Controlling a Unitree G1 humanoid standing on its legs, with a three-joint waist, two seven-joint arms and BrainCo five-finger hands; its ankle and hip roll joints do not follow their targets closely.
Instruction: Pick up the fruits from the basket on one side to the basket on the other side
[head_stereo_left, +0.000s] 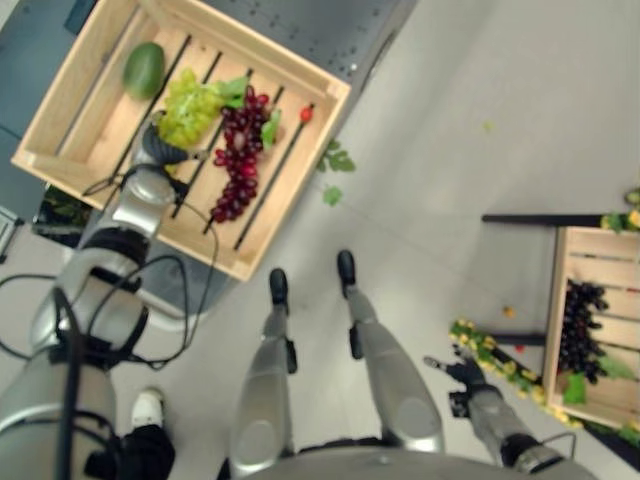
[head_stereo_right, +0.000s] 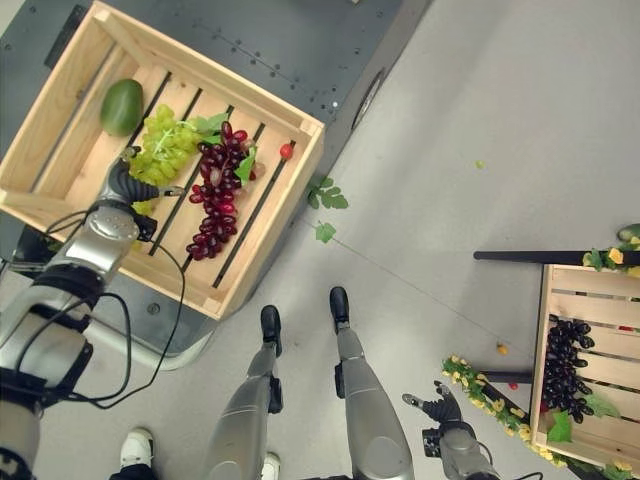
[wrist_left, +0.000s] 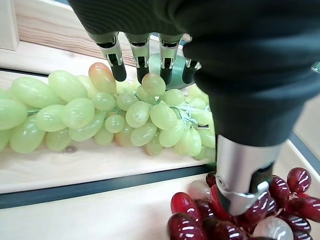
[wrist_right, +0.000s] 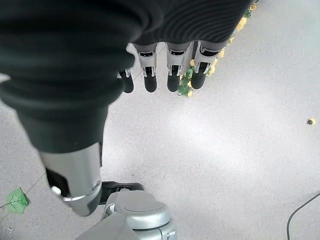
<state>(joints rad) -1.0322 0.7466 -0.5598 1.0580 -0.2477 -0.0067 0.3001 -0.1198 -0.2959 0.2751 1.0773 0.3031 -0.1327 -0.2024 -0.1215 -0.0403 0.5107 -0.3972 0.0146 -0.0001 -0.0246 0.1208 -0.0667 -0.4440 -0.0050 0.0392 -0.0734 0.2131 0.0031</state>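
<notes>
A: What's the biggest thing in sight?
B: The wooden crate (head_stereo_right: 300, 180) on the robot's left, sitting on a dark desk (head_stereo_right: 300, 50). A second wooden crate (head_stereo_right: 548, 350) stands well apart on the robot's right, on a stand with black legs.
A: What's in them?
B: The left one holds a green mango (head_stereo_right: 121, 106) in the far corner, a bunch of green grapes (head_stereo_right: 165, 145), a bunch of red grapes (head_stereo_right: 215, 205) just beside it, and a small red fruit (head_stereo_right: 286, 151) near the crate's wall. The right one holds a bunch of dark grapes (head_stereo_right: 562, 365).
A: And the hands?
B: The left hand (wrist_left: 150, 55) is over the green grapes, fingers (wrist_left: 118, 67) straight and spread, tips touching the berries, thumb down by the red bunch; nothing is clasped. The right hand (head_stereo_right: 438, 407) hangs low over the floor near the right crate, fingers relaxed and apart, holding nothing.
A: Anything small?
B: Loose green leaves (head_stereo_right: 325, 195) lie on the floor beside the left crate.
</notes>
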